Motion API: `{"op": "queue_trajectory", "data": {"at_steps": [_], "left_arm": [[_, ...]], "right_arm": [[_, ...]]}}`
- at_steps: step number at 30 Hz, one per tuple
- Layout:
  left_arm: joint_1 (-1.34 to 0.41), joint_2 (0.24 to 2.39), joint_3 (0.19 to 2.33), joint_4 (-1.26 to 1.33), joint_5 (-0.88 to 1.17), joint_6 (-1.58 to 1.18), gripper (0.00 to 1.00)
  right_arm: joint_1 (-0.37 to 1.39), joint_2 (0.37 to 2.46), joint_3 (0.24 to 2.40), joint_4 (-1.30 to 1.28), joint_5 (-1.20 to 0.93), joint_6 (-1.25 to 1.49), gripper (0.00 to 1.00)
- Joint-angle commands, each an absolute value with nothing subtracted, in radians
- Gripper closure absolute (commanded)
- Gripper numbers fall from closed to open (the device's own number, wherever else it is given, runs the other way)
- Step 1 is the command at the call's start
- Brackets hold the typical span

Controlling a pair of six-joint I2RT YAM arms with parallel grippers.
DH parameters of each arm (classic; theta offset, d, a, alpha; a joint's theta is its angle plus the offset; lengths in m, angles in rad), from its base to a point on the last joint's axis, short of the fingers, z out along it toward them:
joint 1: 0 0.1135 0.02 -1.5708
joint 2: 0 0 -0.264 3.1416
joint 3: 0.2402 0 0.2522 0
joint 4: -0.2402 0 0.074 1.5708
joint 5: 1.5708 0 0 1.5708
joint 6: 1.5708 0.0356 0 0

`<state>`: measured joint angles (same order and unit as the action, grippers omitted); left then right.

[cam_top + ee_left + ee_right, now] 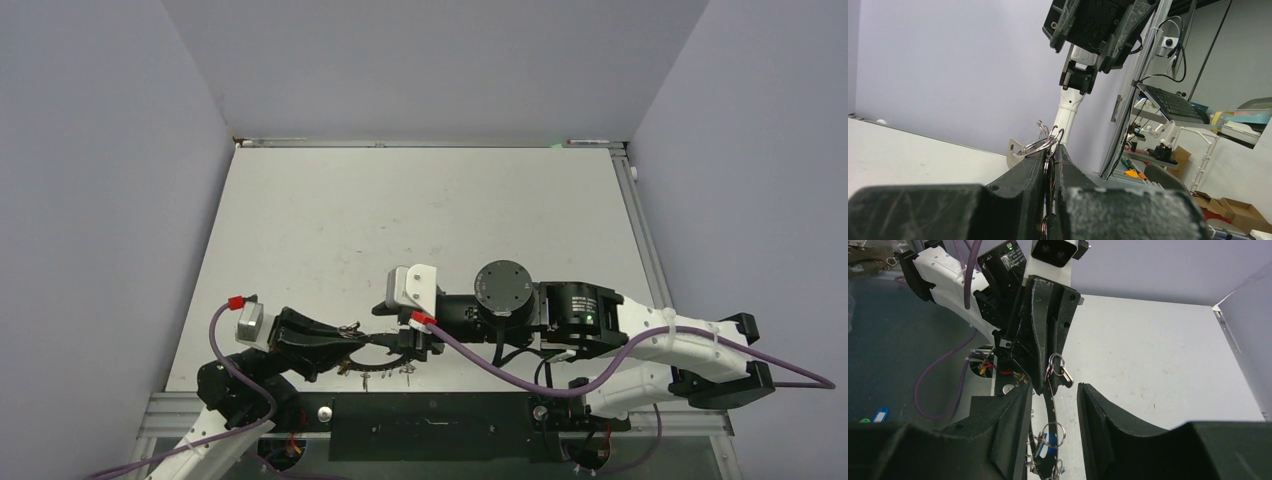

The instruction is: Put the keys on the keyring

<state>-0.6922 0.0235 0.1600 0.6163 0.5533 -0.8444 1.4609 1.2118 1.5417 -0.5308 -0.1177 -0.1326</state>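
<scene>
The keyring (1050,405) is held on its edge near the front border of the surface (400,220), just in front of the arm bases. Whether its lower part rests on the surface cannot be told.

It is pinched by the left tool (1047,360), whose fingers are pressed together on the rim. The right tool (1054,386) is spread. Its two fingers (1008,430) are placed one on each side of the ring's band, and a gap is seen on both sides, so the band is not touched by them.

A small loop (1056,361) is hung on the rim just beside the left fingertips, and a plain silver key (1066,376) is carried on this loop. Other loops (1053,434) are seen lower on the rim, between the right fingers. Something blue is attached there, but it is too small to be named with certainty.
</scene>
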Motion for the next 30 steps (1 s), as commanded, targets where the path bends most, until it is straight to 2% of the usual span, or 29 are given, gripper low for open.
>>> {"op": "queue_trajectory", "data": {"at_steps": [1,13,30], "left_arm": [[-0.692,0.045,0.218,0.634,0.515,-0.814,1.00],[-0.692,0.047,0.221,0.624,0.514,-0.807,1.00],[-0.692,0.052,0.224,0.620,0.515,-0.806,1.00]], "right_arm": [[1.476,1.236,1.502,-0.417,-0.112,-0.086,0.62],[1.505,1.315,1.490,-0.405,-0.021,-0.086,0.75],[1.508,1.334,1.473,-0.425,0.036,-0.081,0.81]]}}
